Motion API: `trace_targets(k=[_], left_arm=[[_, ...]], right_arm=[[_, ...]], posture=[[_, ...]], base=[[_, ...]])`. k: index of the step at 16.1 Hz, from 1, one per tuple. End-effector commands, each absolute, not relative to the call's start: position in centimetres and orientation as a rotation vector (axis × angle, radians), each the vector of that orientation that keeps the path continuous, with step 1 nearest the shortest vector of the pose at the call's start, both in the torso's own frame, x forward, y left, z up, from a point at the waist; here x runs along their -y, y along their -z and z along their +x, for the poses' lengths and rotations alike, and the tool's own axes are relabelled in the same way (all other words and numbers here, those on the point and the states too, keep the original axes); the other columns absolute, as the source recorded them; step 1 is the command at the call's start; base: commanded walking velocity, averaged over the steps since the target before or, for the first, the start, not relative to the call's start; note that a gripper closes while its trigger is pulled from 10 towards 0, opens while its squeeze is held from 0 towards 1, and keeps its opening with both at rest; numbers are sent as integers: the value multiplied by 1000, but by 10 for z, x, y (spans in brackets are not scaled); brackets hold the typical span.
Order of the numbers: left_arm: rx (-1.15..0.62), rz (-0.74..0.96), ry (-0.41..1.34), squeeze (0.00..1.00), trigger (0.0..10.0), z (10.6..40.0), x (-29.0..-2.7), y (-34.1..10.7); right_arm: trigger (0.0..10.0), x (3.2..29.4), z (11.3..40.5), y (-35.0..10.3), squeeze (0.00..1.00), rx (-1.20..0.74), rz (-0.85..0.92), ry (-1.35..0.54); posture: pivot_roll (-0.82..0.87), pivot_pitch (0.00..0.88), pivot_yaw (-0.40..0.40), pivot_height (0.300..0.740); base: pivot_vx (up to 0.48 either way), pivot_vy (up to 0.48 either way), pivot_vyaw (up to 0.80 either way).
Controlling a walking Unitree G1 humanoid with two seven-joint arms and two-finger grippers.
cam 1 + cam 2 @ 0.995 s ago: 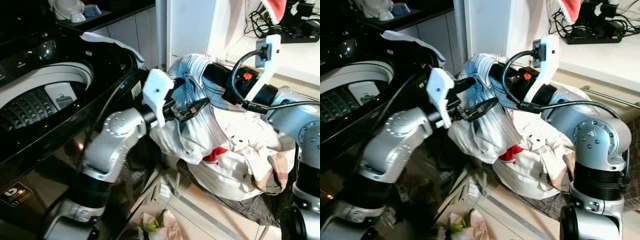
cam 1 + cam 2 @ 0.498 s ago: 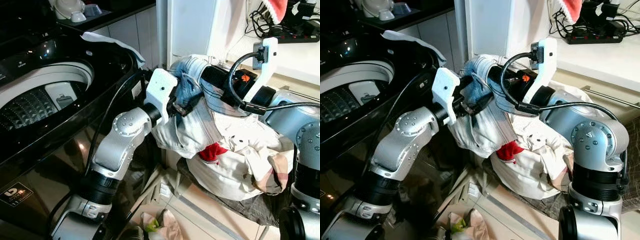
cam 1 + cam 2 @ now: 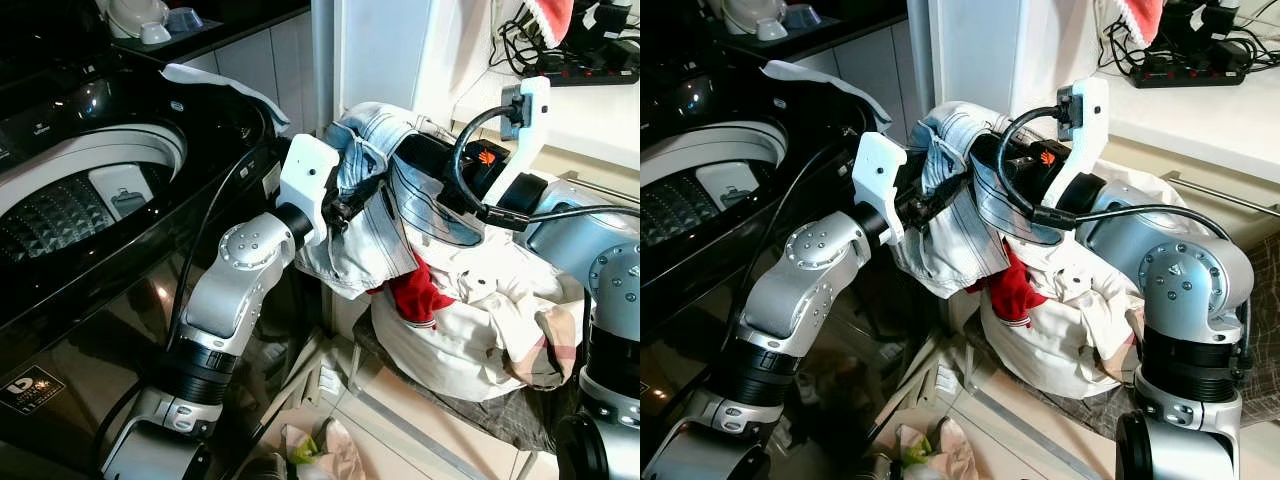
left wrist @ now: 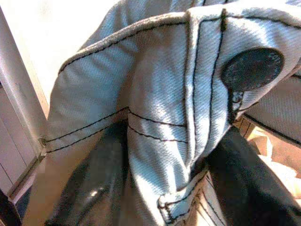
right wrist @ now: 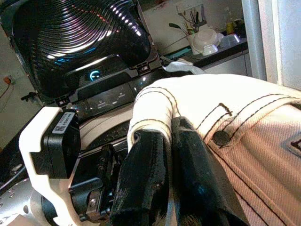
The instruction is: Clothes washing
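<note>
A pale blue denim garment hangs lifted between my two grippers, beside the open top-loading washing machine. My left gripper is shut on a denim fold near its metal button, with a black finger on each side. My right gripper is shut on another fold of the same garment, pointing toward the washer's drum. A red garment dangles under the denim. Below lies a pile of white clothes.
The washer's raised lid stands behind the drum. A white cloth lies on the washer's back corner. A white cabinet rises behind the clothes, and a power strip lies on the counter. Crumpled items lie on the floor.
The left gripper has drawn the denim slightly toward the washer. More of the red garment now shows under it.
</note>
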State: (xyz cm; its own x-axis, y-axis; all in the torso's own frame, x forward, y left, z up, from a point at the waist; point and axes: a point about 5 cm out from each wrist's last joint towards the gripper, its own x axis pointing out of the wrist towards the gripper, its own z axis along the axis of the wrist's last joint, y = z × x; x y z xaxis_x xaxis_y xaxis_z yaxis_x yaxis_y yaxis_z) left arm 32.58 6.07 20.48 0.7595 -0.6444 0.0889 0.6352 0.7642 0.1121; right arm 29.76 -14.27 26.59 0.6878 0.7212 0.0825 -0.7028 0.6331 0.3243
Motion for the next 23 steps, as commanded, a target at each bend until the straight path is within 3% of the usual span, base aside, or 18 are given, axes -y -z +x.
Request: trace_targets(k=[1, 6, 7, 8, 9, 10, 13, 14, 15, 18, 20, 21, 22, 23], left_arm=[[43, 88, 579, 0, 0, 336, -80, -191], [83, 71, 546, 0, 0, 338, -87, -197], [109, 82, 517, 0, 0, 342, -95, -204], [139, 81, 467, 0, 0, 347, -106, -215], [148, 81, 453, 0, 0, 348, -109, -219], [186, 89, 404, 0, 0, 355, -121, -233], [391, 213, 145, 0, 0, 378, -180, -318], [421, 250, 74, 0, 0, 381, -193, -333], [466, 349, -85, 0, 0, 383, -218, -362], [459, 603, -444, 0, 0, 379, -267, -399], [381, 794, -537, 0, 0, 385, -276, -385], [348, 792, -526, 0, 0, 388, -276, -377], [221, 715, -469, 0, 10000, 398, -274, -346], [113, 654, -427, 0, 10000, 404, -272, -321]], right_arm=[[0, 134, 286, -287, 0, 48, 335, -924], [0, 135, 286, -286, 0, 45, 323, -916], [941, 135, 286, -287, 0, 48, 311, -909], [10000, 134, 286, -288, 0, 59, 329, -927], [10000, 133, 285, -289, 0, 65, 341, -938], [10000, 134, 285, -292, 1000, 79, 350, -949], [10000, 130, 280, -298, 1000, 115, 305, -982], [10000, 129, 280, -297, 424, 112, 291, -985], [10000, 127, 278, -296, 0, 105, 277, -1004], [10000, 120, 275, -290, 0, 83, 249, -1024], [10000, 119, 275, -285, 0, 72, 235, -995], [10000, 118, 274, -284, 0, 69, 234, -995], [10000, 116, 272, -280, 0, 51, 227, -997], [10000, 114, 271, -277, 0, 31, 219, -999]], posture=[[-23, 0, 67, 740], [-25, 0, 68, 740], [-25, 0, 68, 740], [-25, 0, 68, 740], [-25, 0, 68, 740], [-16, 0, 67, 740], [-7, 0, 64, 740], [-3, 0, 64, 740], [0, 0, 66, 740], [-5, 0, 80, 740], [-16, 0, 90, 740], [-16, 0, 90, 740], [-20, 0, 92, 740], [-24, 0, 94, 740]], base=[[0, 0, 0], [0, 0, 0], [0, 0, 0], [0, 0, 0], [0, 0, 0], [0, 0, 0], [0, 0, 0], [0, 0, 0], [0, 0, 0], [0, 0, 0], [0, 0, 0], [0, 0, 0], [0, 0, 0], [0, 0, 0]])
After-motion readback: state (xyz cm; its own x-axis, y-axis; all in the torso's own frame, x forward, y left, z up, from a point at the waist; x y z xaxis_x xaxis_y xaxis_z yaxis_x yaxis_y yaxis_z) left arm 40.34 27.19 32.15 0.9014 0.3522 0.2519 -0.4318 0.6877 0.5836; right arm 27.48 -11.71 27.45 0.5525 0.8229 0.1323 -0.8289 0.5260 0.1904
